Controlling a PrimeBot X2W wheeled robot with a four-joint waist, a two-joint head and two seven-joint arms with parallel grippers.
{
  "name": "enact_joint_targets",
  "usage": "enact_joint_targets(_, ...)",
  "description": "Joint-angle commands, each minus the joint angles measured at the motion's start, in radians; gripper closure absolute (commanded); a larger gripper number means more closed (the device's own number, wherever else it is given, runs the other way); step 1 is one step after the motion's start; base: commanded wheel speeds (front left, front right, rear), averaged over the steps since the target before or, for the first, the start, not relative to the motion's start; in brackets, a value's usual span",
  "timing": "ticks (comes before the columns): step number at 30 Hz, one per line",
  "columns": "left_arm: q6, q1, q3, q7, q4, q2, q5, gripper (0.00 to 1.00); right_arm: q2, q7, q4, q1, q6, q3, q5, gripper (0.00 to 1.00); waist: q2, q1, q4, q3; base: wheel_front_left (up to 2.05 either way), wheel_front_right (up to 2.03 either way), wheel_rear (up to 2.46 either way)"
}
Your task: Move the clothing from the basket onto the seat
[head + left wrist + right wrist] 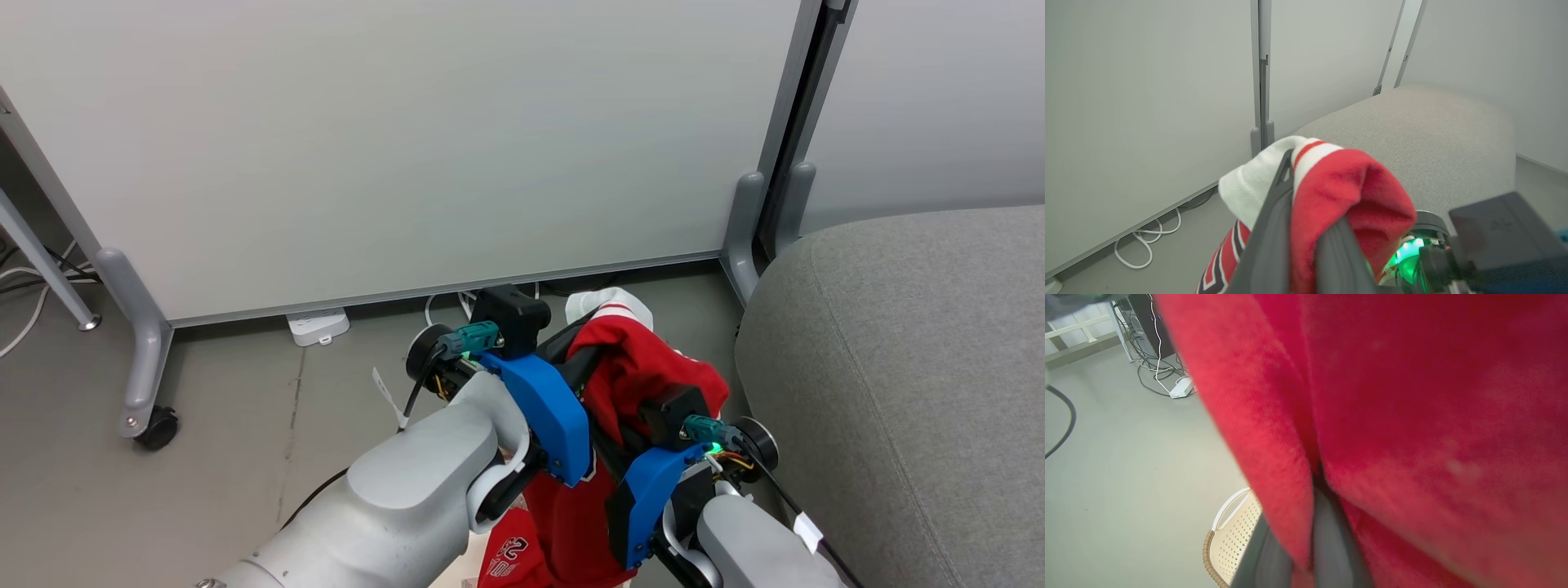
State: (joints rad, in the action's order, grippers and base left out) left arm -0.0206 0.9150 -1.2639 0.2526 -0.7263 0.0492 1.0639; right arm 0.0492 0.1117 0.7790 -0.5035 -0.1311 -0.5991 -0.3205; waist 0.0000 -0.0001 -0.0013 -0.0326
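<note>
The left gripper (1306,192) is pressed together on the clothing (645,367). A fold of soft, napped red fabric with a ribbed white cuff and one thin red stripe bunches over its dark, tapered fingers. The right gripper (1306,522) is also clamped on the same red cloth, which drapes thickly around and above its fingers. The garment hangs between the two grippers and falls below them in a loose sheet. Near the bottom there are black-and-white trim stripes and a white number.

Below the right gripper and to the left of its fingers sits the basket (1233,535). It is cream plastic with small round perforations, a brown woven-look rim and a looped white handle.

Just to the right of both grippers, and beyond the left one, is the seat (898,367), a broad grey cushion of coarse weave with rounded edges and one seam.

Under the grippers is a smooth, matte grey floor (245,425). Ahead of them stands a pale partition panel (408,147) on grey metal feet, one with a black caster (157,427). A white power strip (318,327) and looped white cables (1147,241) lie along its base.
</note>
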Motion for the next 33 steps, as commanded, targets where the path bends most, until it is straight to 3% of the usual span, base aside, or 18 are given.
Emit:
enact_joint_targets(1,0.002,0.019,0.0,0.009,-0.002,0.002,0.005,1.0,0.002,0.006,0.008,-0.017,0.001,-0.003,-0.003,1.0,0.0,0.0001,0.0,0.001,0.0,0.0,0.0)
enact_joint_targets(12,0.009,0.023,-0.004,0.013,-0.004,0.002,0.016,1.0,0.002,0.013,0.018,-0.027,0.001,-0.008,0.001,1.0,0.0,0.0001,-0.003,0.003,0.0,0.0,0.0)
enact_joint_targets(14,0.007,0.024,-0.006,0.013,-0.007,0.002,0.015,0.0,0.002,0.015,0.018,-0.028,0.001,-0.007,-0.002,1.0,0.0,0.0001,-0.003,0.003,0.0,0.0,0.0)
enact_joint_targets(27,0.015,0.015,0.01,0.014,-0.001,0.002,0.001,0.0,0.002,0.022,0.029,-0.036,0.001,0.002,0.002,1.0,0.0,0.0001,0.002,0.009,0.0,0.0,0.0)
enact_joint_targets(33,0.027,-0.045,0.067,0.013,0.016,0.003,-0.103,0.0,0.002,0.028,0.038,-0.04,0.001,0.02,0.015,1.0,0.0,0.0001,0.008,0.017,0.0,0.0,0.0)
